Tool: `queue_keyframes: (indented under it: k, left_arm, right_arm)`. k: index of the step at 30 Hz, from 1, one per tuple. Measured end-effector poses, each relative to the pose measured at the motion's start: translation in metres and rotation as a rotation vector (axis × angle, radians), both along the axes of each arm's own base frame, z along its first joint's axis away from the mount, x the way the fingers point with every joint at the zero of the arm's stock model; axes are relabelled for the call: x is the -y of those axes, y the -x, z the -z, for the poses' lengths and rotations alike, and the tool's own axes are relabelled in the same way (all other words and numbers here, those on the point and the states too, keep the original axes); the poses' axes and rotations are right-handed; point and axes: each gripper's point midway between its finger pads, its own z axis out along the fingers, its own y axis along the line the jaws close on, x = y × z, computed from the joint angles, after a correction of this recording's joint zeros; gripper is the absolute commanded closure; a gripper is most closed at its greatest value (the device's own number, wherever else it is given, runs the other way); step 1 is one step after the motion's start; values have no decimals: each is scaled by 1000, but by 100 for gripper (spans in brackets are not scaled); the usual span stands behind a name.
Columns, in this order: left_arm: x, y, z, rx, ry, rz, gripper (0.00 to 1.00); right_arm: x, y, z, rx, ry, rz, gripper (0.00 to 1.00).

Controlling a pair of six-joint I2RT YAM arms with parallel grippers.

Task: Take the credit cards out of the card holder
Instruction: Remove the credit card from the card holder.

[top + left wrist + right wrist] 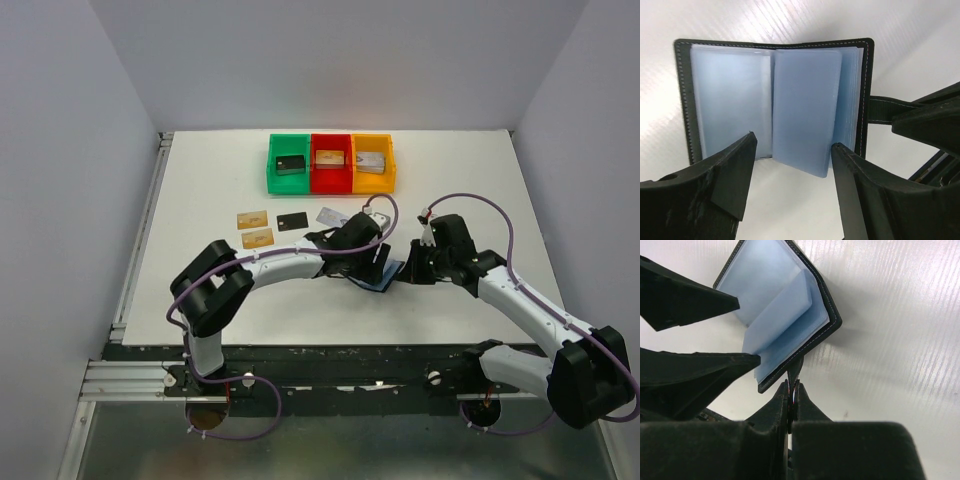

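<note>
The black card holder (pixel 685 100) is held open above the white table, its bluish sleeves (pixel 805 105) fanned up. My left gripper (pixel 793 141) is open, its fingertips either side of the sleeves' near edge and touching nothing. My right gripper (pixel 794 382) is shut on the card holder's black strap (pixel 796 367). From above, the card holder (pixel 388 277) sits between the left gripper (pixel 375 262) and the right gripper (pixel 408 268). Several credit cards lie on the table: two tan (pixel 251 218), one black (pixel 291 221), one silver (pixel 331 215). No card shows inside the sleeves.
Green (pixel 272 170), red (pixel 314 172) and orange (pixel 390 170) bins stand in a row at the back, each holding a blocky item. The loose cards lie just left of my left wrist. A metal rail (pixel 140 240) runs along the table's left edge.
</note>
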Motion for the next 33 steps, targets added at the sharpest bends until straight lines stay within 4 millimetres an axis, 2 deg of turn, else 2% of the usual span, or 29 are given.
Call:
queue_keyframes:
  k: [7,15,17,19,21,25,29,33]
  left_arm:
    - [-9,-10,-17,66,2,-57,27]
    - [-11,-13,-18,80,-7,-74,29]
    - [-12,-14,-18,82,-8,-75,37]
    - [-12,-14,-18,82,-8,-77,55]
    - [-12,-14,-18,81,-8,-78,68]
    - [-15,-16,-16,81,-14,-83,79]
    - [-21,-13,-8,70,-34,-87,100]
    - [-32,-5,6,46,-67,-92,100]
  right_arm:
    - [1,2,0,-3,3,-2,100]
    - [1,2,-2,6,3,-6,100]
    - [1,2,-3,8,2,-6,100]
    - [1,2,-3,11,1,-6,99]
    - [2,2,-4,12,2,-6,100]
    - [3,3,-3,9,11,-3,100]
    - [5,4,-2,5,20,-5,100]
    - [5,3,-1,2,32,-16,100]
